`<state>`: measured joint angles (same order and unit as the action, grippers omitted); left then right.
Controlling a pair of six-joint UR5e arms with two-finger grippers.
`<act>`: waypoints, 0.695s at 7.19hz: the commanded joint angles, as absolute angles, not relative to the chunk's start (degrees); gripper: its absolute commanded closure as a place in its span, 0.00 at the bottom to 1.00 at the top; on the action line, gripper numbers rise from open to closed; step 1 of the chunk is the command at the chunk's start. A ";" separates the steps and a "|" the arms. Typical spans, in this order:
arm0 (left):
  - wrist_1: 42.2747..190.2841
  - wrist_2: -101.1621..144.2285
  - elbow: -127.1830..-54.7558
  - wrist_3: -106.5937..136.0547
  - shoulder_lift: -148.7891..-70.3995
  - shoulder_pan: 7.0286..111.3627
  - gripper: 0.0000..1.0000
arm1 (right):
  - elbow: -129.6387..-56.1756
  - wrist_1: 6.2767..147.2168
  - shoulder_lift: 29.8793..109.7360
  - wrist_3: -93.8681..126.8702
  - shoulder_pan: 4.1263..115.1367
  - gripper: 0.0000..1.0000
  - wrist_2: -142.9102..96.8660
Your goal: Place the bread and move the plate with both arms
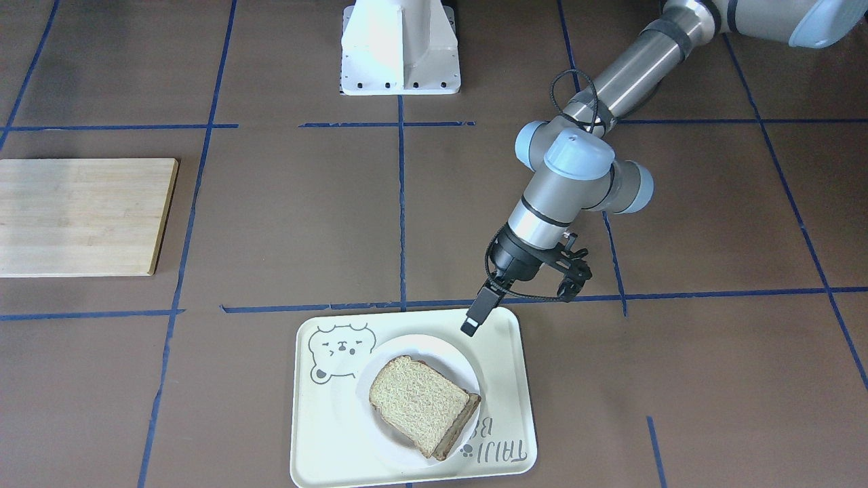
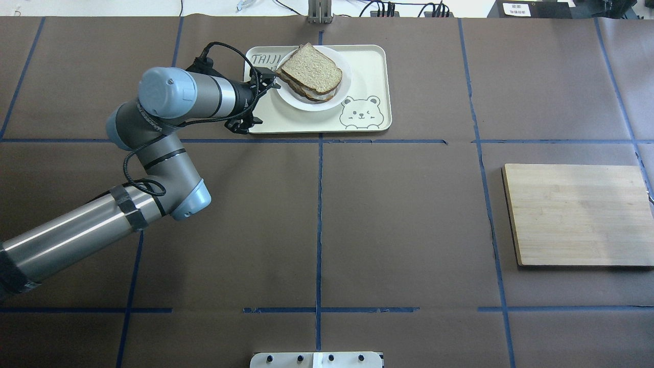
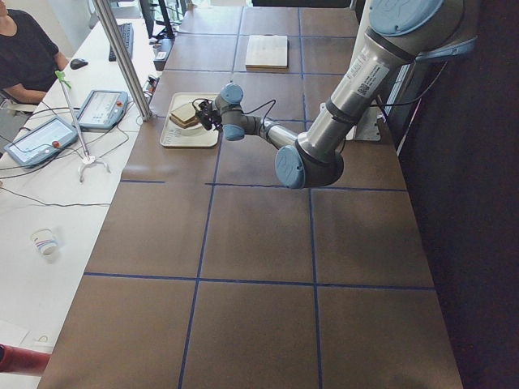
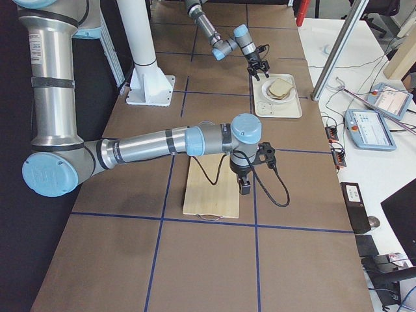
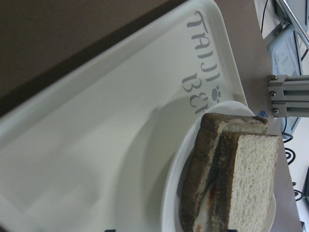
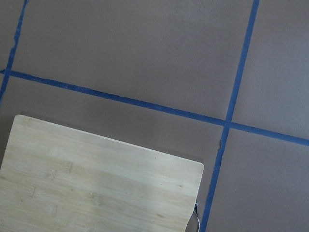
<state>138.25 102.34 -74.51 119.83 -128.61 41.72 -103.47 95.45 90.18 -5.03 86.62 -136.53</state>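
The bread [image 1: 417, 400] is a speckled tan slice lying on top of a second slice [image 1: 462, 421] on the white plate [image 1: 420, 346]. The plate stands on the cream bear tray [image 1: 502, 352]. The overhead view shows bread [image 2: 311, 66], plate [image 2: 296, 102] and tray [image 2: 368, 66] at the table's far side. My left gripper [image 1: 470, 329] hovers over the tray beside the plate's rim, empty and close to the bread; it is open. The left wrist view shows the bread [image 5: 253, 183] from the side. My right gripper [image 4: 245, 188] hangs over the wooden board; I cannot tell its state.
A bamboo cutting board [image 2: 577, 214] lies on my right side of the brown table, also in the right wrist view [image 6: 96, 183]. The white robot base [image 1: 400, 47] stands at the table's near edge. Operator tablets and cables lie beyond the tray.
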 commanded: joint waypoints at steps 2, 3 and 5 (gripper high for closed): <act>113.62 109.05 -98.80 92.74 -116.76 46.22 0.00 | -100.73 95.54 90.35 -5.10 87.18 0.00 -136.49; 107.46 112.99 -103.14 86.20 -113.93 49.45 0.00 | -100.64 96.15 91.05 -4.66 88.14 0.00 -136.93; 96.12 122.13 -106.17 68.64 -111.45 57.61 0.00 | -98.70 94.06 94.64 -4.66 88.33 0.00 -136.76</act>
